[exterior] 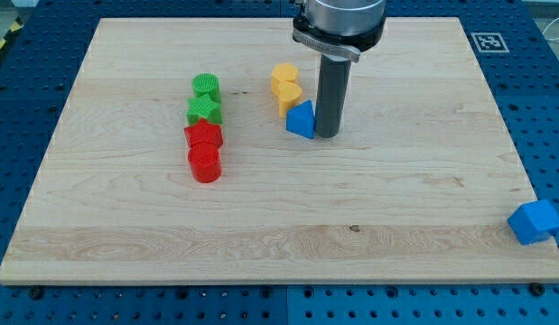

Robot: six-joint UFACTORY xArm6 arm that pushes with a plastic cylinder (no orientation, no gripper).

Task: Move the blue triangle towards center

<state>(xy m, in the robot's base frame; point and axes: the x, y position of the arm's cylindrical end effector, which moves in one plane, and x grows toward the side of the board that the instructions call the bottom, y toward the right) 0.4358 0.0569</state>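
Observation:
The blue triangle point(301, 120) lies on the wooden board point(396, 208), a little above the board's middle. My tip point(327, 134) rests on the board right against the triangle's right side. Two yellow blocks point(285, 85) sit just above and to the left of the triangle, the lower one touching it or nearly so.
A green block point(206, 88) and a green star-like block point(205, 110) stand in a column at the view's left, with two red blocks point(205, 152) below them. A blue cube point(535, 222) sits at the board's lower right edge. A marker tag point(488, 41) is at the top right corner.

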